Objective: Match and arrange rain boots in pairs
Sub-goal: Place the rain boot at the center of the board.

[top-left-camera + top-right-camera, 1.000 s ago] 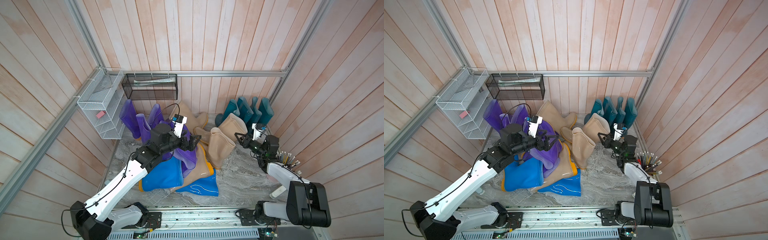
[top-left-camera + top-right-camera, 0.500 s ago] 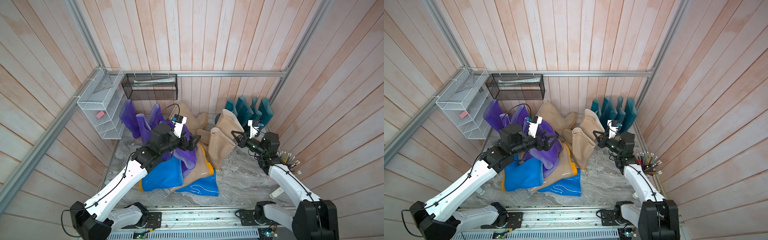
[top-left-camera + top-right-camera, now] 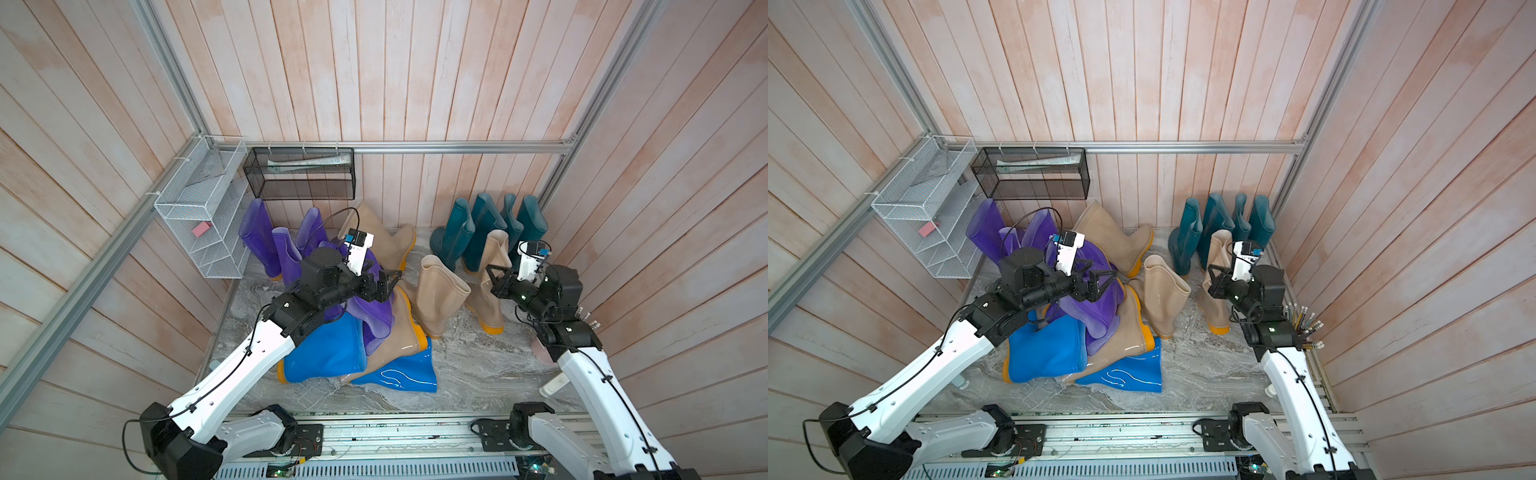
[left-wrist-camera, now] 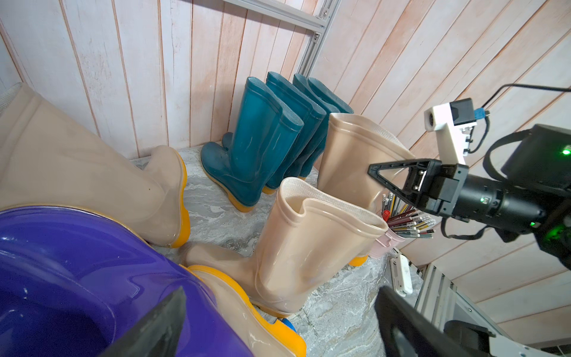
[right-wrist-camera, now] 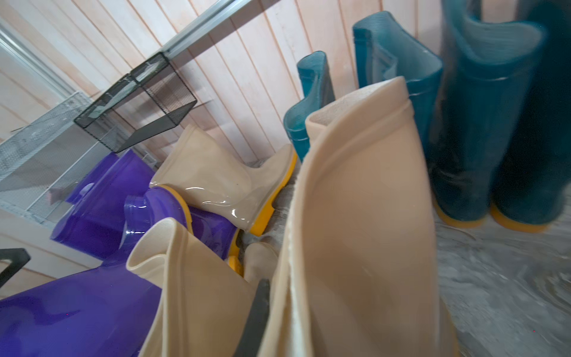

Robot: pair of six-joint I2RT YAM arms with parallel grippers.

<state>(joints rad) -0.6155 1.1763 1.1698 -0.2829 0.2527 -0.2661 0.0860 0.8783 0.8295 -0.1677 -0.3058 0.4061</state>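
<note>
My right gripper (image 3: 496,276) (image 5: 272,309) is shut on the shaft rim of a beige rain boot (image 3: 492,286) (image 5: 355,235). That boot stands in front of several dark teal boots (image 3: 482,232) in the back right corner. A second beige boot (image 3: 440,295) (image 4: 302,247) stands just left of it, and a third (image 3: 382,237) lies by the back wall. My left gripper (image 3: 384,284) (image 4: 278,333) hangs open over a pile of purple (image 3: 370,316), beige (image 3: 399,332) and bright blue boots (image 3: 324,353). More purple boots (image 3: 257,237) stand at the back left.
A white wire shelf (image 3: 199,216) hangs on the left wall and a black mesh basket (image 3: 299,174) on the back wall. A pink cup of pencils (image 4: 401,222) stands by the right wall, with a white object (image 3: 552,384) on the floor near it.
My right gripper has shut on the beige boot's shaft and drawn the boot upright and to the right, while the right arm has stretched out. The left arm has not moved.
</note>
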